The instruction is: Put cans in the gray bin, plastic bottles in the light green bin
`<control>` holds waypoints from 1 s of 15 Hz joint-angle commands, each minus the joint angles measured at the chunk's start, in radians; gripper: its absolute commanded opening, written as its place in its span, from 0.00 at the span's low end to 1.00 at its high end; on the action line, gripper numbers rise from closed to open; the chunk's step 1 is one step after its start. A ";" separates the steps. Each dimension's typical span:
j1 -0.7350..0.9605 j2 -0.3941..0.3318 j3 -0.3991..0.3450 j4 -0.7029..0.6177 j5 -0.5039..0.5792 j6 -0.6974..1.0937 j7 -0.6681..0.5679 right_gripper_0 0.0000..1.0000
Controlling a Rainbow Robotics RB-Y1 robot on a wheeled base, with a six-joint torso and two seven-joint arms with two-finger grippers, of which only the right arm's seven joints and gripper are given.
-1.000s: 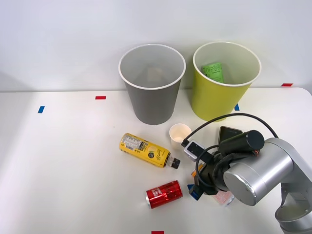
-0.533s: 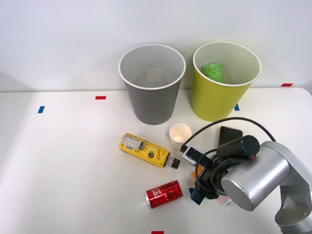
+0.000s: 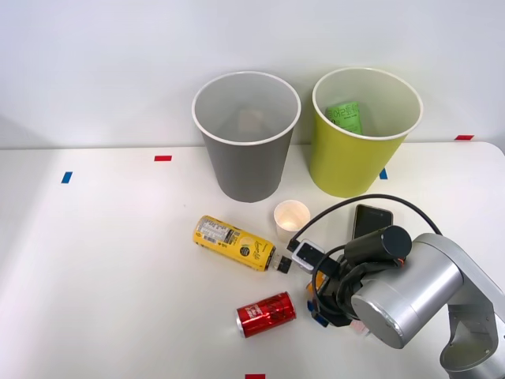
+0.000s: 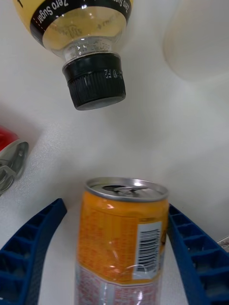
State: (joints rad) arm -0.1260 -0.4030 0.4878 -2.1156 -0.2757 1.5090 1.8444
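1. Two bins stand side by side at the far edge of the white table [image 3: 95, 260]: the gray bin [image 3: 246, 150] on the left and the light green bin [image 3: 359, 154] on the right. A green packet [image 3: 345, 115] rests inside the light green bin against its far wall.
2. The yellow bottle [image 3: 235, 243] lies on its side in front of the gray bin, black cap pointing toward the right arm. In the wrist view the cap [image 4: 94, 81] sits just beyond the top of the orange can.
3. The white paper cup [image 3: 291, 215] stands upright just beyond the bottle's cap end, near the front of both bins.
4. The red can [image 3: 266, 314] lies on its side on the near part of the table, close to the gripper's left side.
5. The right gripper [image 3: 319, 304] is low over the table beside the red can. Its blue fingers [image 4: 31, 252] are spread apart.
6. The orange can [image 4: 121, 238] lies between the two fingers, opened top facing the bottle cap. The finger on its barcode side is very close; whether it touches cannot be determined. A clear gap remains on the other side.
7. Small red and blue tape marks [image 3: 162, 158] are stuck to the table surface.
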 commanded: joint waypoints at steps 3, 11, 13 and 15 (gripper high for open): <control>0.000 0.001 0.000 0.000 0.012 0.000 -0.004 0.00; -0.001 -0.017 -0.135 -0.125 -0.138 -0.003 0.006 0.00; -0.001 -0.039 -0.222 -0.199 -0.244 -0.003 0.021 0.00; 0.008 -0.062 -0.301 -0.271 -0.332 -0.004 0.032 0.00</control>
State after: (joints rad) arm -0.1238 -0.4499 0.2290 -2.3503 -0.5603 1.5064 1.8686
